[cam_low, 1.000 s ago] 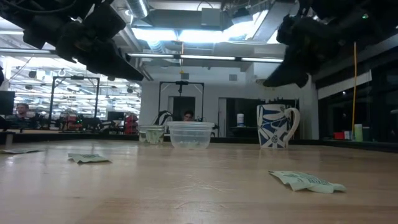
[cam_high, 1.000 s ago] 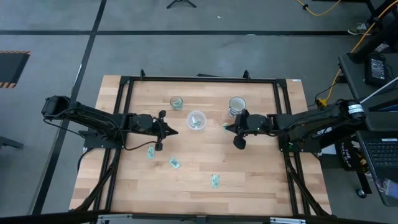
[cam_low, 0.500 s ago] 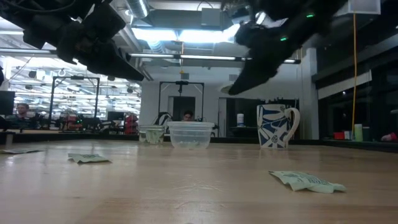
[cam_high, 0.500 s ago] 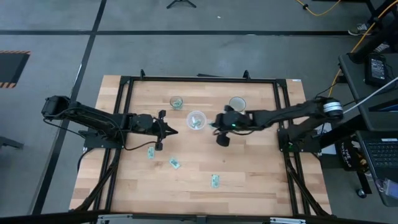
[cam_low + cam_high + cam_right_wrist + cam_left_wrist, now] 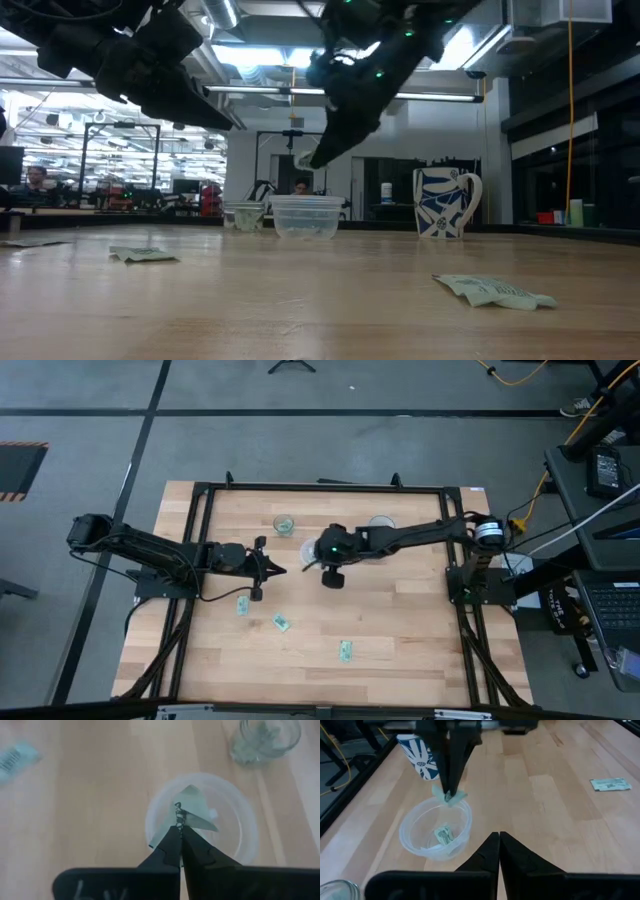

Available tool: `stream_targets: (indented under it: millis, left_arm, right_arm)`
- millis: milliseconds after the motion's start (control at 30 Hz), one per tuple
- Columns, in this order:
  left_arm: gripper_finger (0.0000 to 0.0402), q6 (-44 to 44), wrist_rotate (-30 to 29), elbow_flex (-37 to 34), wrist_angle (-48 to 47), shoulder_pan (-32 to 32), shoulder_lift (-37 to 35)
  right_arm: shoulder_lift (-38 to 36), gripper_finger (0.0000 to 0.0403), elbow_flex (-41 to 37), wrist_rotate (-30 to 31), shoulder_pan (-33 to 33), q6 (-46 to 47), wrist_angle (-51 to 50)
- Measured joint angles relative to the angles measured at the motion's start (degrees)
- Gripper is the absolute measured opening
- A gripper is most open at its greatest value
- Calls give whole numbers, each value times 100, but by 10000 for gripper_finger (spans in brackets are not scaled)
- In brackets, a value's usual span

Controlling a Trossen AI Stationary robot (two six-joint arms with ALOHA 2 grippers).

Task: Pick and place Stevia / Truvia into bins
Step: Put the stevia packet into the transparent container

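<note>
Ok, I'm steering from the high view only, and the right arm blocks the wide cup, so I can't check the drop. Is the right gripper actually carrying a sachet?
Observer: Yes. The right gripper is shut on a pale green sachet, pinched at its tips.
Operator: Is it over the cup?
Observer: In the right wrist view the sachet hangs inside the rim of the wide cup, above the opening.
Operator: Anything already inside?
Observer: The left wrist view shows one sachet in the cup, lying on its bottom.
Operator: And the left gripper?
Observer: The left gripper is shut and empty, short of the cup.
</note>
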Motion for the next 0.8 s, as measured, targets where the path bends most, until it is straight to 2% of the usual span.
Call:
stream_targets:
  millis: [100,233,800]
  left_arm:
    - [6,-83,8,0,34,-3,0]
    - [4,-284,14,0,33,-7,0]
    - [6,-479,10,2,205,-7,0]
  right_arm:
    - [268,0,382,-23,-86,-128,-368]
    - [546,0,589,-435,-245,-249,-389]
    - [770,2,577,-438,-489,-110,-348]
